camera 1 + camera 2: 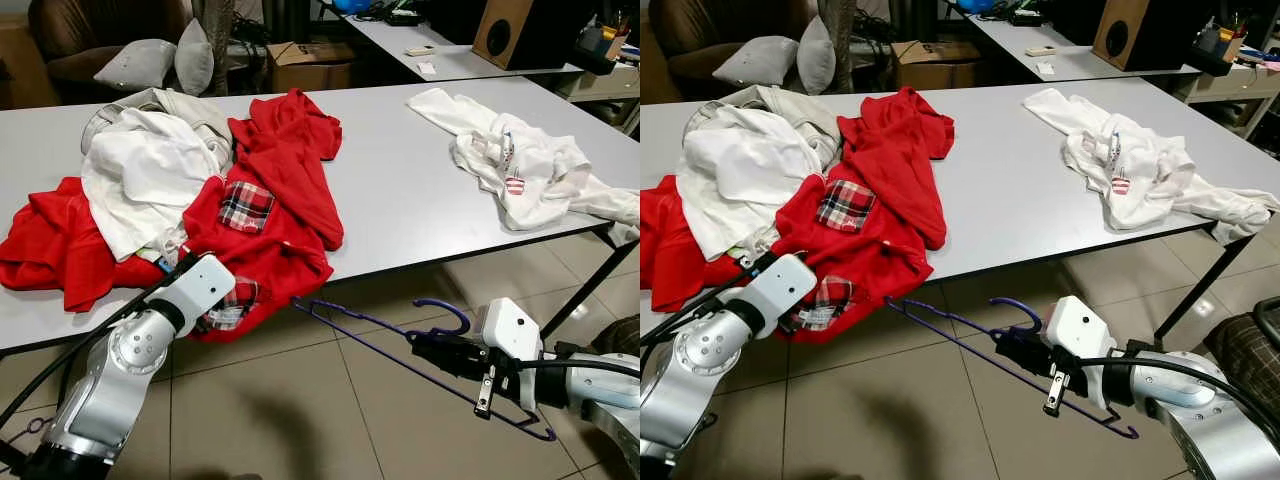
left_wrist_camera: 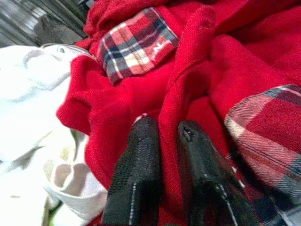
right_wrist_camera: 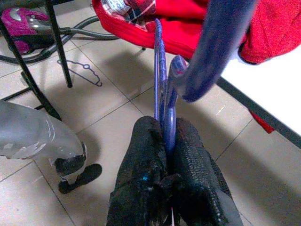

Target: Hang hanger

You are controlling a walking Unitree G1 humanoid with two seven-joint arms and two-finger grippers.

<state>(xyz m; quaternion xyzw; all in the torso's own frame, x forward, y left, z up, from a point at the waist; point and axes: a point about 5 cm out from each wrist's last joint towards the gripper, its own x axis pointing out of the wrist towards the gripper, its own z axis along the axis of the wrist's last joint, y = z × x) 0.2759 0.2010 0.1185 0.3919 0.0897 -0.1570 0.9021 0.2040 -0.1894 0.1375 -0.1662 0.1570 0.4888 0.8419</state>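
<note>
The purple hanger (image 1: 400,335) is clamped by the closed right jaws (image 3: 165,141) at the base of its hook and held low over the floor, ahead of the bench (image 1: 400,190) edge. The left jaws (image 2: 164,136) are pressed nearly together against the red shirt (image 1: 270,200) on the bench, a fold lying between them. The thin wire could twist in so narrow a grip, or its far tip could snag the overhanging red cloth just beyond it.
</note>
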